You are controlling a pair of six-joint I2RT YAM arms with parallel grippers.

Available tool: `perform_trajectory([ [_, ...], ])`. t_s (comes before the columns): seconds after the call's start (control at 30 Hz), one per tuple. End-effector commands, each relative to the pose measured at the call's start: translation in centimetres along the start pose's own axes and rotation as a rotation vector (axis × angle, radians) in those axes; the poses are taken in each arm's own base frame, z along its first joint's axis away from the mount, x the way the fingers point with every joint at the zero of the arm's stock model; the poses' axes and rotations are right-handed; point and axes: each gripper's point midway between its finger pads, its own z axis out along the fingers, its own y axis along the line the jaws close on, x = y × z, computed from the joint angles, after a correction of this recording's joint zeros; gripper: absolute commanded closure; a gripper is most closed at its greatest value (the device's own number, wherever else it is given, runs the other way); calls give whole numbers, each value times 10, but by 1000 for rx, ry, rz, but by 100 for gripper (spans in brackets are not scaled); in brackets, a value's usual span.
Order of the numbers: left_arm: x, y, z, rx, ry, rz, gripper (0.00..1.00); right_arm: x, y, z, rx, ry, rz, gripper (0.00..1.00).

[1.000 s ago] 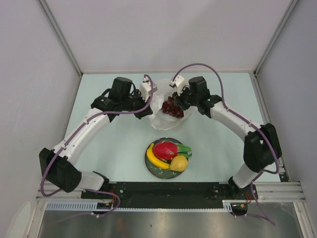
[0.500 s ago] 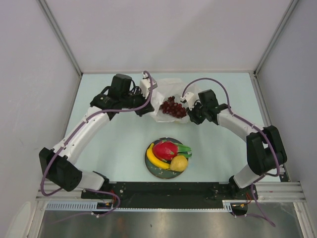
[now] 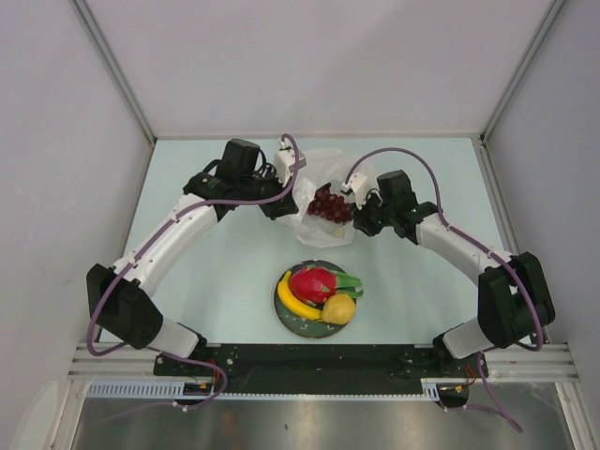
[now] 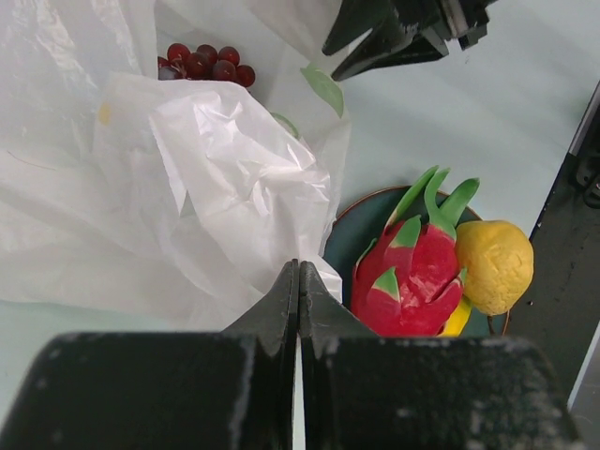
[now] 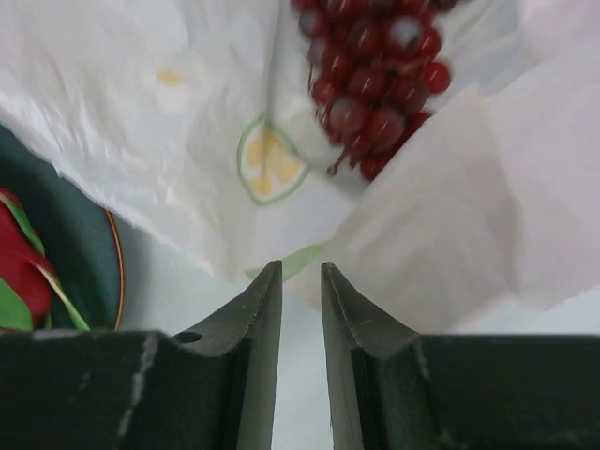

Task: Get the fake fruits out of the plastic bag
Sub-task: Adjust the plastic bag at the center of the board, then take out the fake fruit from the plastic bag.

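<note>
Counting from the top view, you have three of the four fruits out. The banana [image 3: 292,303], dragon fruit [image 3: 314,281] and lemon [image 3: 338,308] lie together on the plate [image 3: 307,326], near the arm bases. Only the grape bunch [image 3: 328,202] is left to take, and it sits in the open mouth of the plastic bag [image 3: 323,228], farther back on the table [image 3: 206,281]. Your left gripper [image 3: 283,206] is at the bag's left edge and your right gripper [image 3: 359,217] is at its right edge, just beside the grapes.

From the left wrist, you see the jaws pressed together with bag film right at their tips, so they look pinched on the plastic. A crumpled fold rises between this camera and the grapes, and the plate lies just beside the bag.

From the right wrist, the fingers are nearly closed, with a slim gap showing bare table, and they hold nothing. The grapes lie just ahead, ringed by loose film. A flap on the right leans toward them, so you would likely catch plastic along with the fruit.
</note>
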Motion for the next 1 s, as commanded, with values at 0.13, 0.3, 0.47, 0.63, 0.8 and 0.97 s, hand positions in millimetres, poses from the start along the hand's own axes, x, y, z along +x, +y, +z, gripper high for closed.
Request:
perform_trajectory([
  [0.13,-26,-13,-5,31,-65,30,100,-20,-29,37,102,-63,34,75],
  [0.3,-32,-12,-5,24,-81,45,100,25,-33,51,81,88,-58,78],
  [0.47,-35,-15,-5,23,-90,52,100,48,-27,45,45,147,-47,84],
  [0.63,-32,-17,-5,26,-84,54,100,59,10,38,-38,172,-79,84],
  [0.8,-29,-16,-1,24,-74,50,100,41,15,39,-3,105,-64,83],
  [0.97,-26,-14,3,11,-60,50,100,-4,-11,28,75,-16,48,85],
])
